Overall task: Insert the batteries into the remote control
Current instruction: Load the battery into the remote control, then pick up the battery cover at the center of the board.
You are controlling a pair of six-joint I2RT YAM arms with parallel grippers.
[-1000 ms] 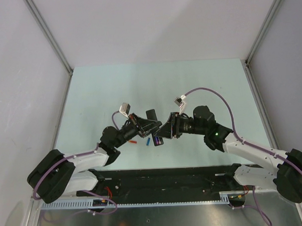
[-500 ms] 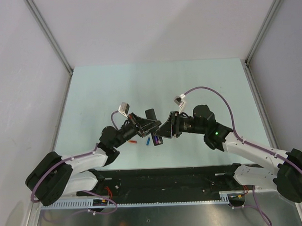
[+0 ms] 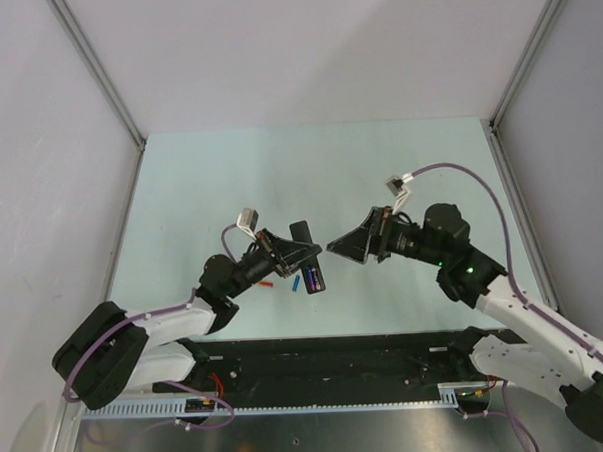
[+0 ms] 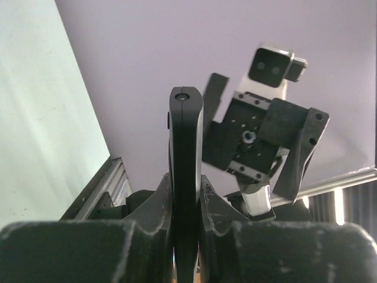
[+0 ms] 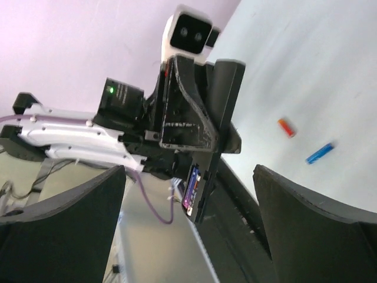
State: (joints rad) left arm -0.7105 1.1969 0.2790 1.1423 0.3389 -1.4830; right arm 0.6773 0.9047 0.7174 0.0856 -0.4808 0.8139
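Just toward 6 o'clock of the table centre, the left gripper is pinched on the remote, its fingers pressed to the two flat faces; in the top view the bar runs from about 12 o'clock to about 6; the left wrist camera sees it edge-on, standing up between the pads; near its 6 o'clock end a battery, dark with a purple band, sits in the recess; whether a second one lies beside it I cannot tell; at 3 o'clock of the remote the right gripper hangs just apart from it, touching nothing, its fingers spread wide and pointed toward the bar; on the table at 9 o'clock of the remote's near end lies a slim blue cylinder, and farther out at 9 o'clock a short orange piece, the two apart from each other and from both grippers.
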